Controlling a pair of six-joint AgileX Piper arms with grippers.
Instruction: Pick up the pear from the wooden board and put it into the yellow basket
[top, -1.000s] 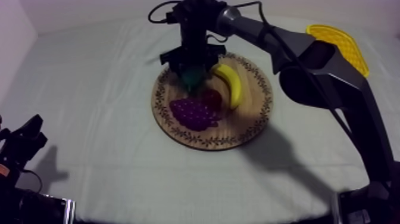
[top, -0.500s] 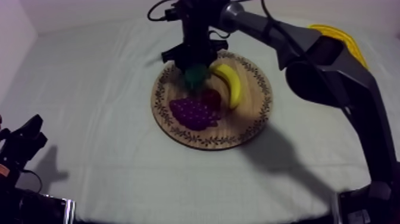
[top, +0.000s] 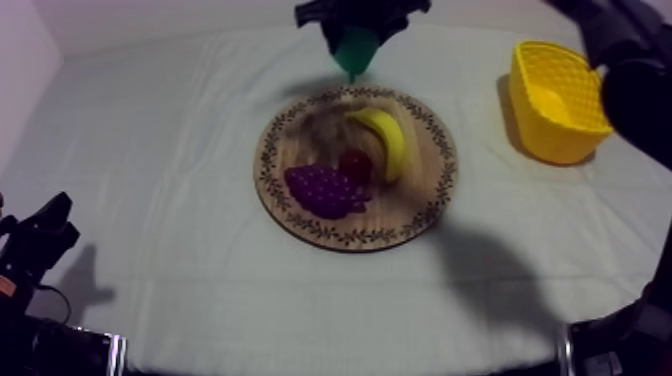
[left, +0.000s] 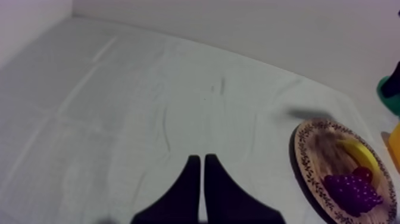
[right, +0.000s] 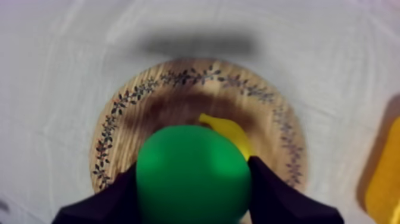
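My right gripper (top: 356, 40) is shut on the green pear (top: 355, 48) and holds it in the air above the far rim of the round wooden board (top: 420, 215). From the right wrist the pear (right: 193, 177) sits between my black fingers (right: 280, 193), high over the board (right: 125, 128). The yellow basket (top: 556, 100) stands on the cloth at the right. On the board lie a banana (top: 387, 140), a small red fruit (top: 354, 165) and purple grapes (top: 326, 190). My left gripper (left: 199, 190) rests shut on nothing, low at the left.
Grey-white cloth covers the table, with open room left of the board and toward the front. In the left wrist view the board (left: 306, 170) with its fruit lies far off beside the pear (left: 390, 98).
The right gripper has lifted the pear off the board, up and toward the back. The arm has swung away from the basket, which now shows whole. The left arm has not moved.
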